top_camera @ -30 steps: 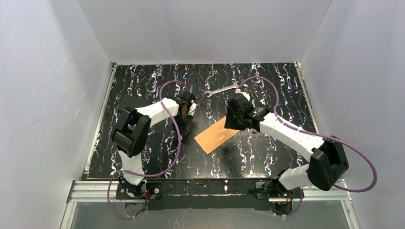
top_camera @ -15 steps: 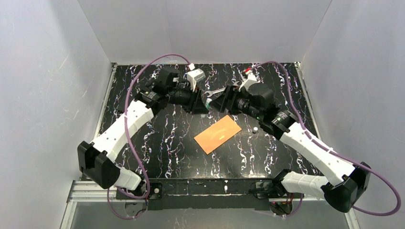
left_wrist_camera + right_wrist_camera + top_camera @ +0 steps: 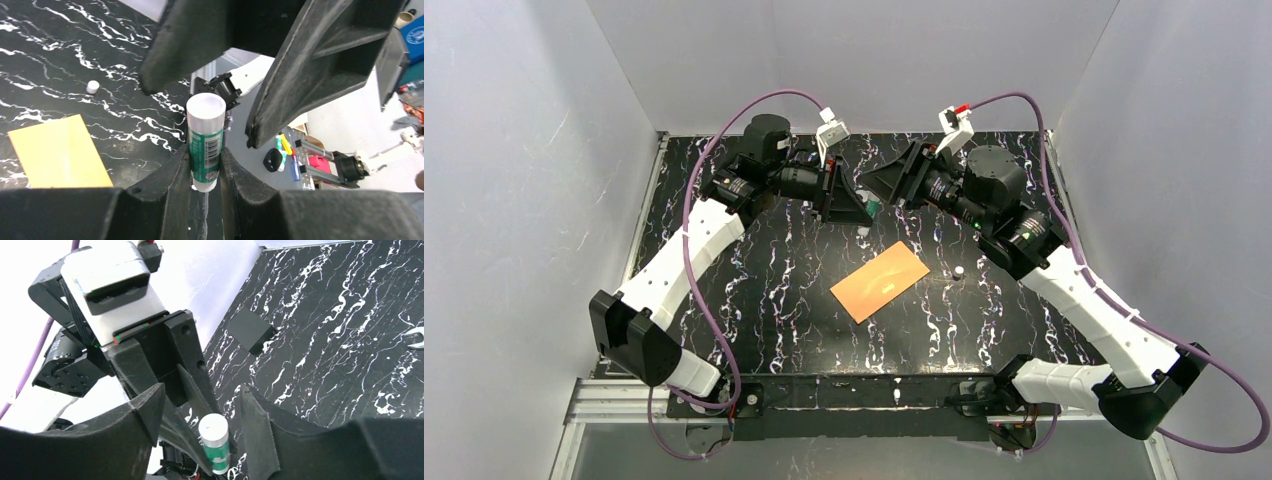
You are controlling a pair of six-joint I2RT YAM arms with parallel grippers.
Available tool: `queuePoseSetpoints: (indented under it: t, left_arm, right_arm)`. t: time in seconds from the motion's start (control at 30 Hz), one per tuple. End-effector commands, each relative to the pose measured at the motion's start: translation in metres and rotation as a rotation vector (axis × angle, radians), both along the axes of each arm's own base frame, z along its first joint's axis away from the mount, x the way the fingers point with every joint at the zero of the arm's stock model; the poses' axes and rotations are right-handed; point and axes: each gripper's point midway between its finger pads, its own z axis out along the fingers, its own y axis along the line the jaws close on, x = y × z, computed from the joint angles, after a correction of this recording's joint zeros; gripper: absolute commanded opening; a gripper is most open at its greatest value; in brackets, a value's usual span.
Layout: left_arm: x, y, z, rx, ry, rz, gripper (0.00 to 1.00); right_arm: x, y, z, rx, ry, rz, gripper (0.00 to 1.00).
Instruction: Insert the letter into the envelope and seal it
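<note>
The orange-brown envelope [image 3: 879, 281] lies flat mid-table, its corner also in the left wrist view [image 3: 57, 152]. The letter is hidden from every view. My left gripper [image 3: 860, 207] is raised over the back of the table, shut on a green-labelled glue stick [image 3: 205, 135] that points toward the right arm. My right gripper [image 3: 874, 186] faces it, open. Its fingers [image 3: 325, 65] stand either side of the stick's white end [image 3: 214, 429] without touching it. In the right wrist view the right gripper [image 3: 200, 400] frames the stick and the left gripper's fingers [image 3: 192, 385].
A small white cap [image 3: 959, 271] lies on the black marbled table right of the envelope, also in the left wrist view [image 3: 92, 86]. A black block [image 3: 251, 331] and a wrench's end [image 3: 416, 338] rest farther off. White walls enclose three sides.
Both arms rose from near the envelope toward the back and now face each other. The right jaws widened, then narrowed a little. The white cap appeared on the table.
</note>
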Motion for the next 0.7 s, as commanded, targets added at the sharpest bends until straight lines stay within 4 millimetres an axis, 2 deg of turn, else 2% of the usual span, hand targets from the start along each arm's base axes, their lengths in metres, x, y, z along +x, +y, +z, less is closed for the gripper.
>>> queuePoseSetpoints:
  t: [0.0, 0.1, 0.3, 0.5, 0.57, 0.67]
  left_arm:
    - [-0.023, 0.008, 0.030, -0.083, -0.014, -0.089, 0.00]
    - [-0.027, 0.010, 0.032, -0.090, -0.011, -0.098, 0.00]
    - [-0.027, 0.013, 0.038, -0.116, -0.011, -0.099, 0.00]
    - [-0.029, 0.013, 0.044, -0.138, -0.013, -0.110, 0.00]
    - [-0.031, 0.013, 0.044, -0.139, -0.012, -0.116, 0.00]
    - [-0.035, 0.015, 0.045, -0.140, -0.009, -0.127, 0.00]
  right_arm:
    - [-0.013, -0.011, 0.027, 0.032, -0.065, 0.007, 0.68]
    - [-0.017, -0.012, 0.026, 0.021, -0.069, 0.022, 0.70]
    - [-0.036, 0.002, 0.028, 0.020, -0.092, 0.171, 0.52]
    - [-0.045, 0.002, 0.024, -0.024, -0.096, 0.222, 0.59]
    - [-0.044, 0.000, 0.021, -0.031, -0.090, 0.208, 0.55]
    - [-0.044, 0.000, 0.021, -0.019, -0.095, 0.202, 0.43]
